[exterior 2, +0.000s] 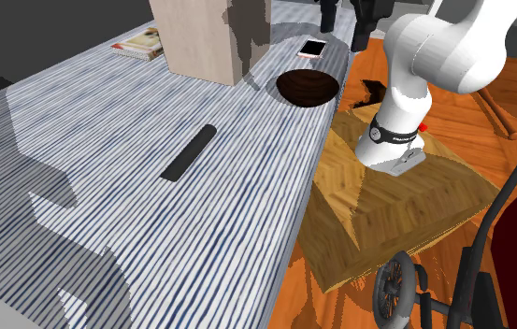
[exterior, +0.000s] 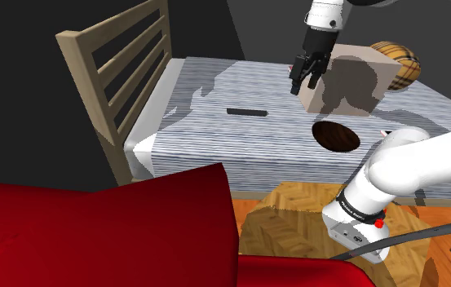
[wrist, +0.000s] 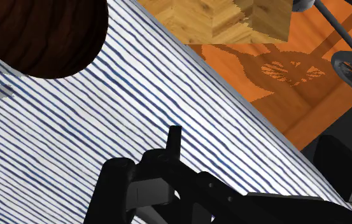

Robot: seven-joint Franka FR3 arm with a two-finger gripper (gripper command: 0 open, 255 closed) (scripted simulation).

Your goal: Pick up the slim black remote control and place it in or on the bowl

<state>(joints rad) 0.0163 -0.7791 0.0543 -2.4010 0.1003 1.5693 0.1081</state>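
Scanning the shoulder view from its left:

- Headboard point(exterior: 109, 73): slatted, at the bed's point(exterior: 215, 151) end, far left of the claw. Not in play.
- Remote point(exterior: 246, 111): slim, black, flat on the striped top, nothing touching it. It lies to the left of the claw and well apart from it, with bare bed between. Its long axis runs along the stripes, so 1 end points roughly back toward the claw's side. The second exterior view shows the same lie point(exterior 2: 189, 151).
- Claw point(exterior: 303, 81): hangs above the bed, pointing down, just in front of the box point(exterior: 354, 77). Apart or together: cannot tell. The remote is not in it.
- Bowl point(exterior: 335, 136): dark, wood-grained, empty. It sits right of the claw, toward the stand and near the bed edge. The wrist view shows it ahead of the claw point(wrist: 37, 35).
- Phone point(exterior 2: 313, 48): just beyond the bowl, close to the box.

Judgement:
- Stage is the reach, and the pick is not yet begun.
- With 1 arm there is no choice of side.
- The move turns on going left along the stripes and then down.
- The wrist should be set so the closing line crosses the stripes, taking the remote across its narrow width near the middle.
- The bowl lies the opposite way, so the carry would come back past the claw's present spot.
- Risk: the remote is low and thin, so it offers little to grip and may skid on the top.
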